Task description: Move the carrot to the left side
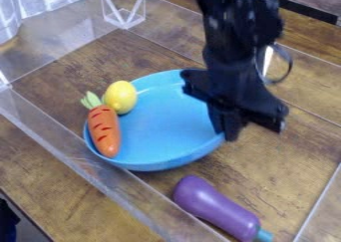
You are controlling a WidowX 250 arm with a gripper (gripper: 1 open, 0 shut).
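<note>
No readable text, labels, brands, numbers or signs anywhere in the camera view; the frame is small and motion-blurred.
</note>
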